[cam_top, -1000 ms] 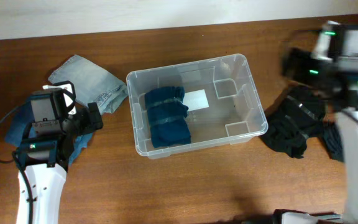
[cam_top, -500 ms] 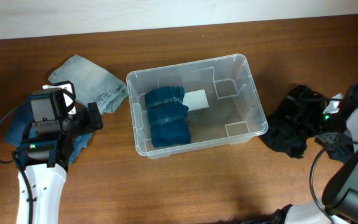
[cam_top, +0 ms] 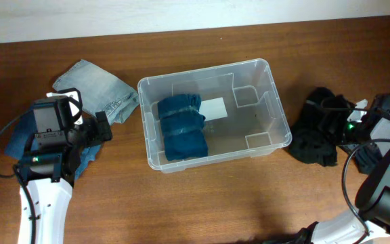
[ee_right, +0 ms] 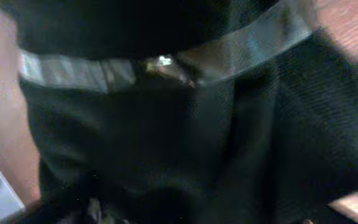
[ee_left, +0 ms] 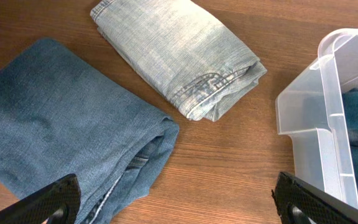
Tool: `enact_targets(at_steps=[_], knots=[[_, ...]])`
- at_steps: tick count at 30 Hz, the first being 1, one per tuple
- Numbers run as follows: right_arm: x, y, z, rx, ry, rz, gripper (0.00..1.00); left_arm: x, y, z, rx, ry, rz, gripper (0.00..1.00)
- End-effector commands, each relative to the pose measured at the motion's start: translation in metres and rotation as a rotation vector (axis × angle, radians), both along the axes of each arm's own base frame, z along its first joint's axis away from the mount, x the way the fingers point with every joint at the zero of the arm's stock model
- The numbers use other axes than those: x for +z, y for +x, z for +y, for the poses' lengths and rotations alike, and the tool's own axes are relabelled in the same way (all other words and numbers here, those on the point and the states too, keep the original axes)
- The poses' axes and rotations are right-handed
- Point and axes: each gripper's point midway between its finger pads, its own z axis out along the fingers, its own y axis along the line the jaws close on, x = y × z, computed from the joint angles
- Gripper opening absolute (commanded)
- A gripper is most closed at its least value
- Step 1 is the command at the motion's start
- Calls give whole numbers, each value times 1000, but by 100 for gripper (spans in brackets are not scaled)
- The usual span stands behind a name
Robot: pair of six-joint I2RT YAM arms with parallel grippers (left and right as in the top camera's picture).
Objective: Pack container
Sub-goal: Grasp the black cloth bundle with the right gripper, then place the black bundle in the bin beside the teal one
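We see the clear plastic rectangular bin [cam_top: 205, 69] mid-table, holding one folded dark blue garment [cam_top: 181, 127] in its left half. We judge packing barely begun: a folded pale denim piece [ee_left: 179, 56], a mid-blue denim piece [ee_left: 55, 130] and a crumpled black garment [cam_top: 313, 139] lie outside. The left gripper [ee_left: 182, 202] hangs spread wide and empty. The right gripper [cam_top: 332, 116] is at the black garment, and we cannot tell how its jaws stand.

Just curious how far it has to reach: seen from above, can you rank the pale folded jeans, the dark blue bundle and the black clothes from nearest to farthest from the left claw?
From the left claw:
1. pale folded jeans, just beyond it on the table's left side.
2. dark blue bundle, inside the container, mid-table.
3. black clothes, far right.
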Motion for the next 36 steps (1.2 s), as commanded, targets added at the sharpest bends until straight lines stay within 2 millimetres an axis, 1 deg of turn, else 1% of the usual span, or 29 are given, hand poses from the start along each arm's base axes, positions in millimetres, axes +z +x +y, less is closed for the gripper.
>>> enact_targets(at_steps=[1, 2, 3, 4, 6, 8, 10, 13, 15, 17, 19, 20, 21, 22, 23, 25, 26, 27, 28, 29, 31, 32, 33, 34, 36], knots=[[-31, -16, 27, 14, 145, 62, 55, 8, 2, 3, -1, 20, -17, 99], [-29, -14, 28, 16, 148, 52, 46, 8, 2, 3, -1, 20, -17, 100], [-28, -13, 28, 17, 150, 47, 45, 8, 2, 3, -1, 20, -17, 99], [-26, -11, 29, 20, 154, 33, 36, 8, 2, 3, -1, 20, -17, 99], [-18, -5, 30, 30, 165, 1, 26, 8, 2, 3, -1, 20, -17, 99], [-5, 4, 32, 64, 178, -60, 15, 8, 2, 3, -1, 20, -17, 99], [16, 16, 34, 83, 193, -130, 4, 8, 2, 3, -1, 20, -17, 99], [57, 32, 33, 111, 190, -242, 4, 8, 2, 3, -1, 20, -17, 99], [88, 39, 31, 127, 160, -307, 4, 8, 2, 3, 0, 20, -17, 99], [124, 44, 30, 152, 104, -375, 4, 8, 2, 3, -1, 20, -17, 99], [161, 45, 33, 196, 36, -446, 4, 8, 2, 3, -1, 20, -17, 99], [185, 46, 37, 220, -9, -490, 4, 8, 2, 3, -1, 20, -17, 99], [201, 45, 42, 236, -37, -521, 4, 8, 2, 3, -1, 20, -17, 99], [226, 43, 51, 277, -80, -571, 4, 8, 2, 3, -1, 20, -17, 99], [240, 41, 59, 300, -103, -598, 4, 8, 2, 3, -1, 20, -17, 99], [262, 37, 77, 347, -135, -642, 4, 8, 2, 3, -1, 20, -17, 99], [271, 35, 92, 384, -142, -667, 4, 8, 2, 3, -1, 20, -17, 99], [275, 33, 104, 418, -143, -679, 4, 8, 2, 3, -1, 20, -17, 99], [278, 31, 124, 476, -137, -688, 4, 8, 2, 3, -1, 20, -17, 99], [278, 29, 135, 512, -131, -689, 4, 8, 2, 3, -1, 20, -17, 99], [271, 26, 167, 610, -101, -675, 4, 8, 2, 3, -1, 20, -17, 100], [264, 23, 191, 689, -76, -658, 4, 8, 2, 3, -1, 20, -17, 99], [257, 22, 207, 740, -60, -641, 4, 8, 2, 3, -1, 20, -17, 99], [249, 23, 220, 774, -53, -615, 4, 8, 2, 3, -1, 20, -17, 99], [232, 25, 238, 823, -53, -564, 4, 8, 2, 3, -1, 20, -17, 99]])
